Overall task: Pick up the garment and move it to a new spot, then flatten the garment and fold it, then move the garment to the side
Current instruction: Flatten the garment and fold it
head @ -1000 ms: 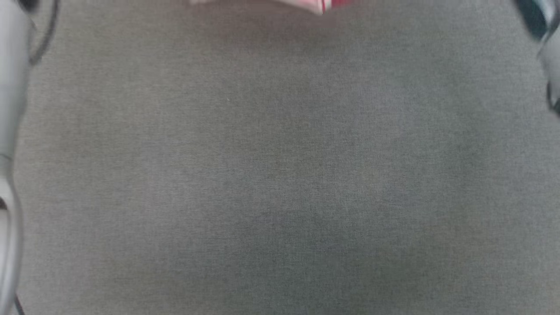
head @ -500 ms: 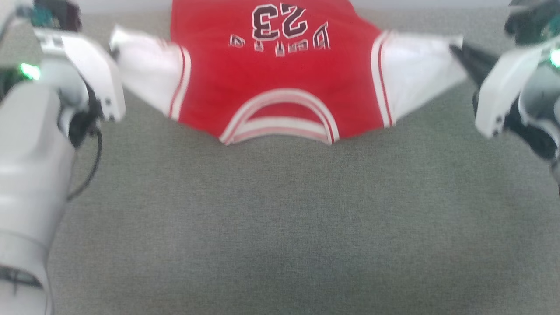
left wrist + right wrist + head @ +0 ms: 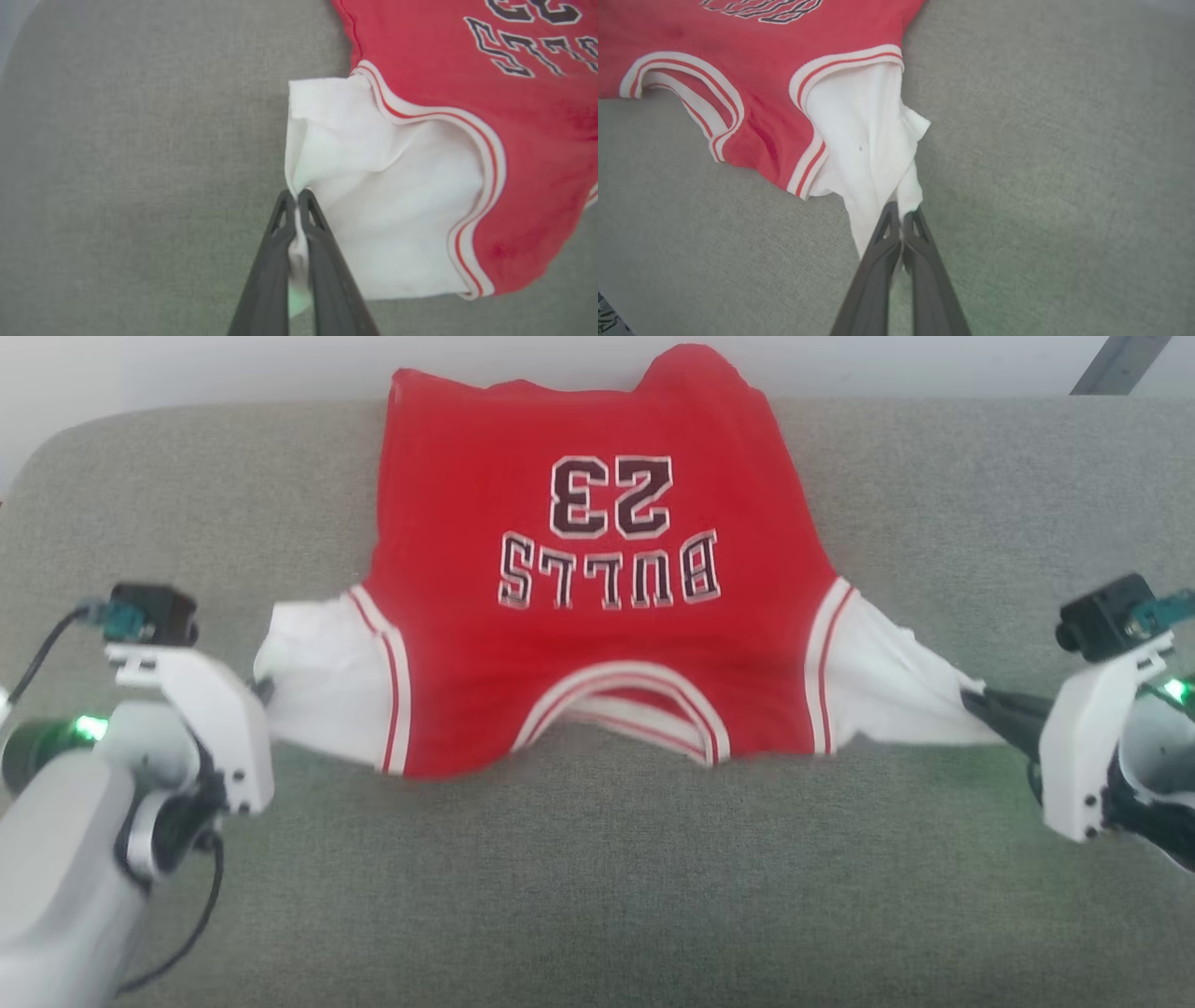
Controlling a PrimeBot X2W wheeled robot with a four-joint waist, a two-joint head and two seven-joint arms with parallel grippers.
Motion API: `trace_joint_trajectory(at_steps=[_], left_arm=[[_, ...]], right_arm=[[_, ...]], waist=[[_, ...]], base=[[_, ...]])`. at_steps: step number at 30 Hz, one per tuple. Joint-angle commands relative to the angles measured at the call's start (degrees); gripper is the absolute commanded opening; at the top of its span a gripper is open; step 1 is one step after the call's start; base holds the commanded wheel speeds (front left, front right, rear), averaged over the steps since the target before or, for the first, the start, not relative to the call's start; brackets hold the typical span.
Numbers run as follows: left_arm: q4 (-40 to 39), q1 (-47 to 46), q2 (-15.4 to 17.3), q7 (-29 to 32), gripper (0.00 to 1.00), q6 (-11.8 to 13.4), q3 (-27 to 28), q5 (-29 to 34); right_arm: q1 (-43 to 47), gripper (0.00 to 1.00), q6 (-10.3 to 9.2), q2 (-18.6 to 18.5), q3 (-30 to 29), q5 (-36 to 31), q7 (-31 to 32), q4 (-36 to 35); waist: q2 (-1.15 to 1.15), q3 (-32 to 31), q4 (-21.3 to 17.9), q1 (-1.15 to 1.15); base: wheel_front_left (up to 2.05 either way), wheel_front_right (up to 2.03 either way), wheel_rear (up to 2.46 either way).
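Here, nearest me, my left claw (image 3: 296, 196) at nine o'clock is pinched shut on the white sleeve of the red short-sleeved basketball jersey with black number 23 (image 3: 597, 644), and my right claw (image 3: 902, 212) at three o'clock is clamped tight on the opposite white sleeve. I hold the two sleeves wide apart, I judge, so the cloth draws taut and lies flat rather than bunched. The jersey rests on the grey fabric-covered surface (image 3: 597, 896), striped neckline toward six o'clock, lettering beyond it, rumpled hem at twelve o'clock by the far edge. Flattening looks underway; folding is not yet begun.
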Motion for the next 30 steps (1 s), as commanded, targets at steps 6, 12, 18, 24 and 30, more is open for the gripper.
trace_joint_trajectory(at_steps=[6,12,18,24,30], left_arm=[[-21.19,13.85,7.31,7.16,0.0,9.59,3.22,-3.33],[-32.56,22.06,11.61,10.25,0.0,15.83,5.38,-4.29],[-37.83,28.28,12.99,8.91,0.0,19.04,7.16,-4.88],[-36.31,28.37,10.83,6.22,0.0,17.97,6.45,-4.67],[-33.43,25.74,8.61,5.16,0.0,16.11,4.73,-3.99]], right_arm=[[8.96,0.0,-0.02,-2.84,-5.26,1.71,6.64,-6.54],[16.94,0.0,-0.02,-3.36,-10.16,2.13,11.83,-11.63],[25.61,0.0,-0.01,0.03,-16.91,-2.28,15.25,-16.42],[28.32,0.0,-0.02,7.52,-20.88,-11.06,15.07,-14.97],[27.05,1.0,-0.09,13.42,-22.7,-17.02,14.66,-10.39]], waist=[[0.0,-0.21,-0.06,0.0],[0.0,-0.07,-0.11,0.0],[0.0,0.59,-0.19,0.0],[0.0,1.83,-0.04,0.0],[0.0,2.67,0.29,0.0]], base=[[0.0,0.0,0.0],[0.0,0.0,0.0],[0.0,0.0,0.0],[0.0,0.0,0.0],[0.0,0.0,0.0]])
